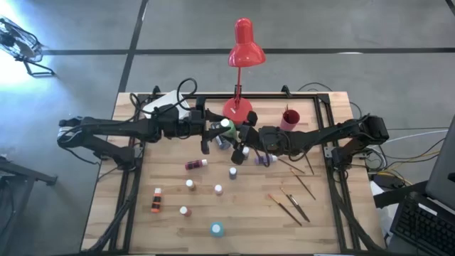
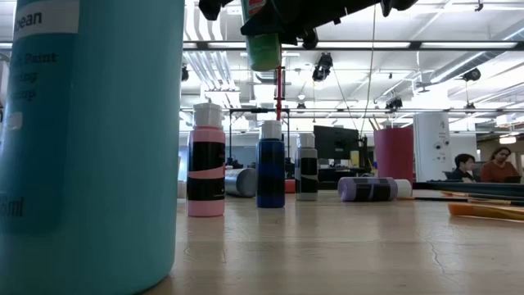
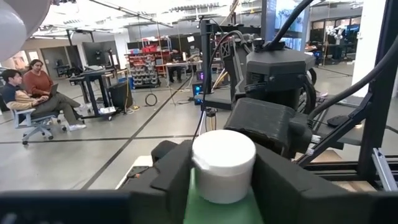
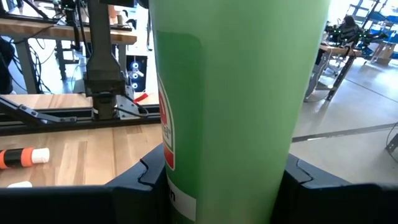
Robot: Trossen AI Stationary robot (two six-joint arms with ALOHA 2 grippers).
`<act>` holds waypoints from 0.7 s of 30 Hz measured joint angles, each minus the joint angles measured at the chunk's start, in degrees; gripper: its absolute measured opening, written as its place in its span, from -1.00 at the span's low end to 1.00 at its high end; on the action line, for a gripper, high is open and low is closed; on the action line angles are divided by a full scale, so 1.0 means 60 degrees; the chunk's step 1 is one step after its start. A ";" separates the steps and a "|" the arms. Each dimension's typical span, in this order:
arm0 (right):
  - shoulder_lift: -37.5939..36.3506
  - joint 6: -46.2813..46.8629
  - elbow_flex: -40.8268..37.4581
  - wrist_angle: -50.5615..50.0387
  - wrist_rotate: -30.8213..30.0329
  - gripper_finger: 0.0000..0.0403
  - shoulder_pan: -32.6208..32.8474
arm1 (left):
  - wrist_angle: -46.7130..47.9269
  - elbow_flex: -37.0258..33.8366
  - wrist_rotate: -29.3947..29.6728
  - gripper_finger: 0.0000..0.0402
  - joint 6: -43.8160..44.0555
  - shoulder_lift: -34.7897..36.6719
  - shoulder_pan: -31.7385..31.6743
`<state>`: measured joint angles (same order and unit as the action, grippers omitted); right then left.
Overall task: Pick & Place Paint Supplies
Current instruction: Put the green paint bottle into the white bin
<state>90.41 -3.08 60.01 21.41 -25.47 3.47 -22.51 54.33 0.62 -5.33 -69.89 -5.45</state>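
Observation:
A green paint bottle point(image 1: 226, 129) with a white cap point(image 3: 224, 163) hangs upright in the air over the table's far middle, between both grippers. My left gripper point(image 1: 215, 133) comes at it from the table's left and is shut on it. My right gripper point(image 1: 244, 136) comes from the right and is also shut on it. In the low view the bottle's green bottom point(image 2: 264, 51) shows under the dark grippers, well above the table. More small paint bottles point(image 1: 196, 164) stand or lie on the wood, and thin paintbrushes point(image 1: 293, 206) lie at the near right. My left gripper pinches the green bottle's shoulder point(image 3: 198, 198), just under the white cap, between its two fingers point(image 3: 171, 177). The fingers reach in level from the table's left. The bottle stands upright, lifted clear of the table. My right gripper pinches the green bottle's body point(image 4: 236, 124) between its two fingers point(image 4: 146, 177), one on each side. The fingers come about level from the table's right. The bottle is upright and clear of the table.
A red desk lamp point(image 1: 244, 50) stands at the far edge, with a dark red cup point(image 1: 290, 119) to its right. A teal bottle point(image 1: 216, 228) stands near the front edge. A purple bottle point(image 2: 368, 188) lies on its side. People point(image 3: 31, 87) sit in the room beyond.

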 joint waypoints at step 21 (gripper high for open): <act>-0.0527 0.0938 0.0004 -0.1453 -0.0004 0.54 -0.0027 | 0.1484 0.0018 0.1304 -0.40 -0.0452 0.0926 -0.0016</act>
<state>87.25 2.55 60.03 12.69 -25.50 3.31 -13.60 54.43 8.44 -8.04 -64.33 -5.55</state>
